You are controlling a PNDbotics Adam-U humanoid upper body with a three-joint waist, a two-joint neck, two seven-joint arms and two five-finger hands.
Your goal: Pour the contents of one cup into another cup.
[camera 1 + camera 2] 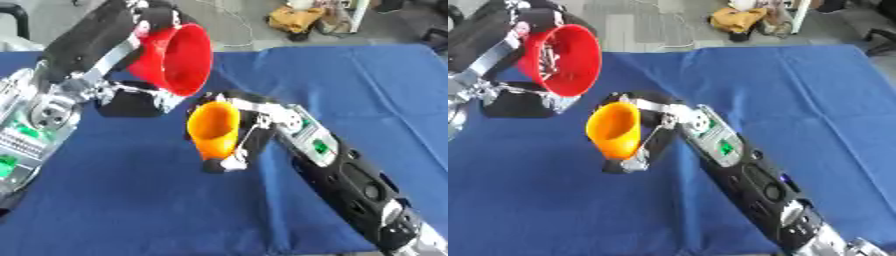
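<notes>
Nearest me, at the centre of my view, my right hand (245, 131) has its fingers curled round the orange cup (213, 127), held above the blue cloth (367, 100) with its mouth tipped up toward eleven o'clock. Farther off, at eleven o'clock from it, my left hand (144, 95) grips the red cup (179, 57), lying nearly on its side with its mouth facing three o'clock. Its lower rim hangs just above the orange rim, so I judge the pour depends on keeping those mouths aligned.

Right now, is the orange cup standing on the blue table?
No: the orange cup is held tilted above the blue table in the right hand's fingers.
</notes>
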